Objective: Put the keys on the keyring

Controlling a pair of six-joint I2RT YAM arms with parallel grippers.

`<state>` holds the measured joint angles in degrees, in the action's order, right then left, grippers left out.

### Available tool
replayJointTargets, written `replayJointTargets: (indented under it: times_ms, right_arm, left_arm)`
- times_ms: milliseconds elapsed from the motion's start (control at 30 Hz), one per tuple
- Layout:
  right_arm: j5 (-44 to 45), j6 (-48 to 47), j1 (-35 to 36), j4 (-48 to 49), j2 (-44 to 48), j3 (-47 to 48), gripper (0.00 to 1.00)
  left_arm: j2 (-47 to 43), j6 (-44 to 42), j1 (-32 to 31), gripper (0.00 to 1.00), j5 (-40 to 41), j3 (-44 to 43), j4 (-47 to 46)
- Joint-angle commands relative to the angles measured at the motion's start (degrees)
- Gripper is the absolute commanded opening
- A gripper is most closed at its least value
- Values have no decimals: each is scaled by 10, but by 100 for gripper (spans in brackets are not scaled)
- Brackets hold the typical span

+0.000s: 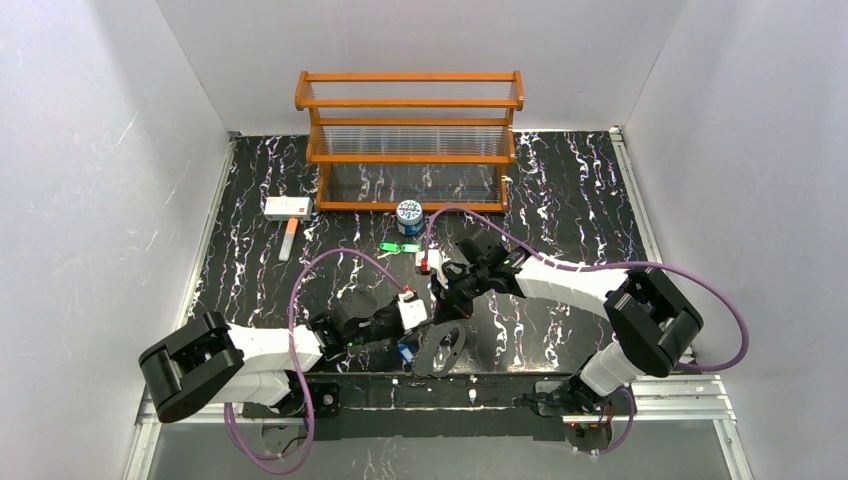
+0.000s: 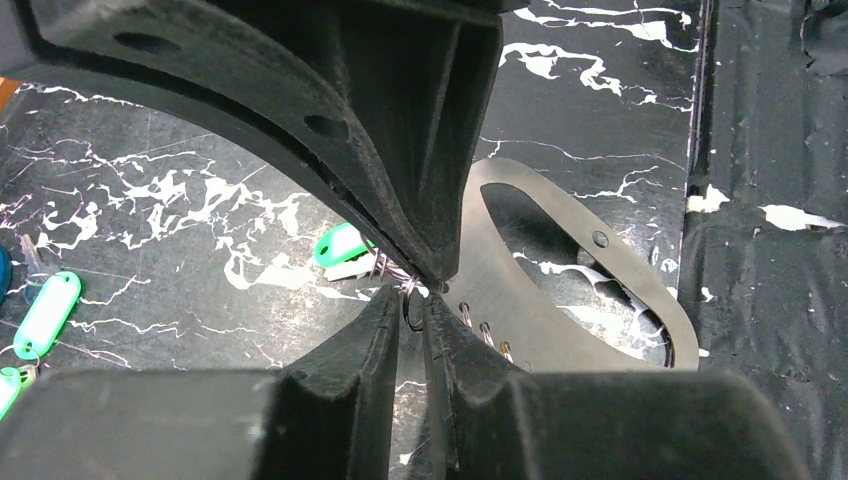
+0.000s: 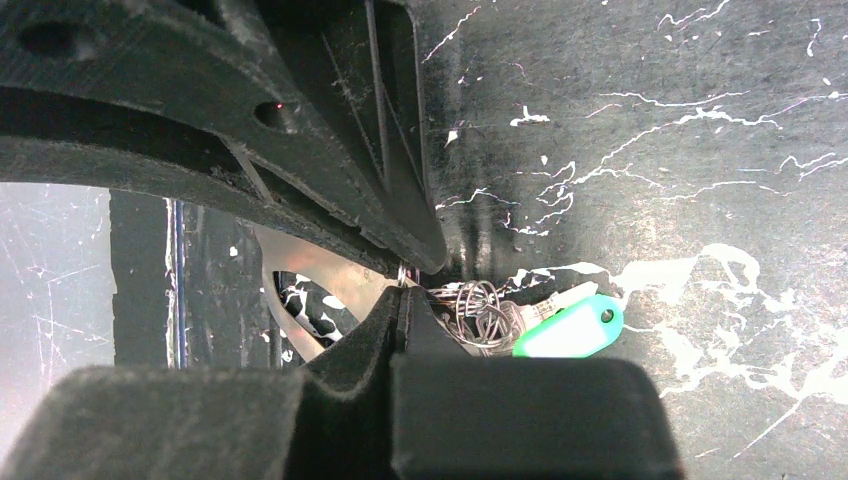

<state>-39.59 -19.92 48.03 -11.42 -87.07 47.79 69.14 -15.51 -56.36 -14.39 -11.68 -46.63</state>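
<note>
A green plastic-headed key's point(image 2: 340, 243) thin wire loop point(image 2: 412, 326) is being clamped by the left tool point(image 2: 412, 300), the right tool point(image 3: 405, 283) pinched together, with steady alignment to the whitish oval keyring point(image 2: 545, 325) being needed.

left arm point(image 1: 270, 350), right arm point(image 1: 570, 275) converge, jaws pinched together.

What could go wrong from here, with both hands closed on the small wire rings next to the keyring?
1. The left hand pinches one thin wire ring only at its fingertips, so it may slip out.
2. The right hand is shut at the edge of a tangle of wire rings beside a green key; pulling could snag or bend them.
3. The keyring is held up at the fingertips and might be dropped.
</note>
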Motion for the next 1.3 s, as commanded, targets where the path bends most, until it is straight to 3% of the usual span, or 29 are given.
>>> replayJointTargets:
  times_ms: [0, 67, 167, 300, 400, 567, 833, 1267]
  right_arm:
    - [-16, -8, 3, 14, 16, -1, 1]
    - [-16, -10, 3, 15, 17, -2, 1]
    - [-3, -9, 3, 40, 29, -16, 5]
    - [36, 16, 3, 132, 92, -75, 38]
    - [53, 36, 3, 205, 147, -128, 50]
    - [43, 57, 3, 269, 192, -178, 50]
    - [51, 75, 2, 326, 198, -207, 40]
    - [52, 88, 2, 391, 191, -232, 38]
  left_arm:
    - [3, -11, 0, 10, -5, -10, -3]
    - [0, -11, 0, 1, -2, -11, -3]
    - [-11, -5, 1, 0, 7, -9, -3]
    - [-33, 23, 0, 0, 30, -6, -7]
    - [-46, 46, 0, 0, 42, -1, -23]
    - [-51, 94, 1, 0, 59, 27, -115]
    - [-9, 125, 0, 0, 53, 86, -304]
    - [26, 110, 1, 0, -11, 85, -342]
